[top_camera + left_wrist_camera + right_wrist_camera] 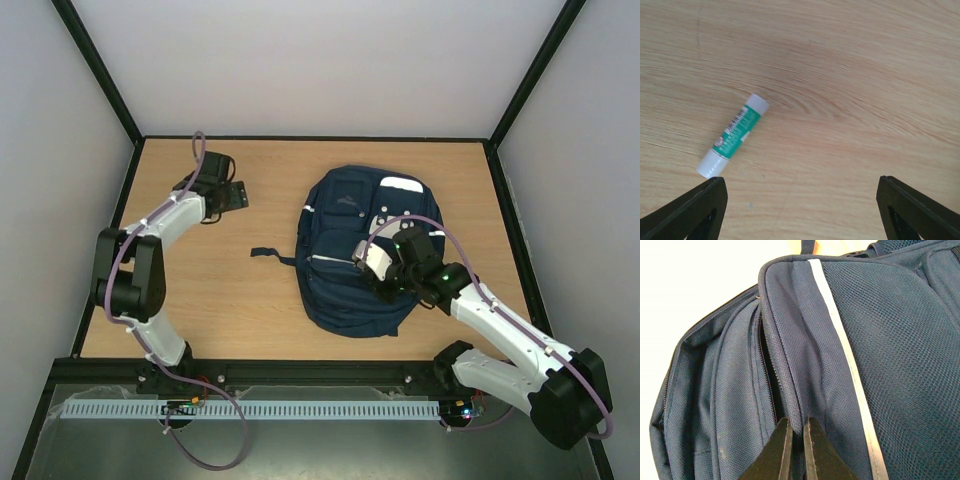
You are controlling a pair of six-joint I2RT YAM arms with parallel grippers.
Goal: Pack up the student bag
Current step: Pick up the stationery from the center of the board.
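Note:
The student bag (340,215), navy with thin white stripes, lies flat on the wooden table right of centre. My right gripper (362,256) rests on its front. In the right wrist view that gripper (796,427) is shut on a fold of the bag's fabric (805,390), right beside an unzipped slit (767,370). My left gripper (228,192) is at the far left of the table, well away from the bag. It (800,200) stands open over bare wood, and a green-and-white glue stick (733,136) lies just beyond its left finger (700,210).
A dark strap (272,254) trails from the bag's left side onto the table. A black frame and white walls enclose the table (230,300) on three sides.

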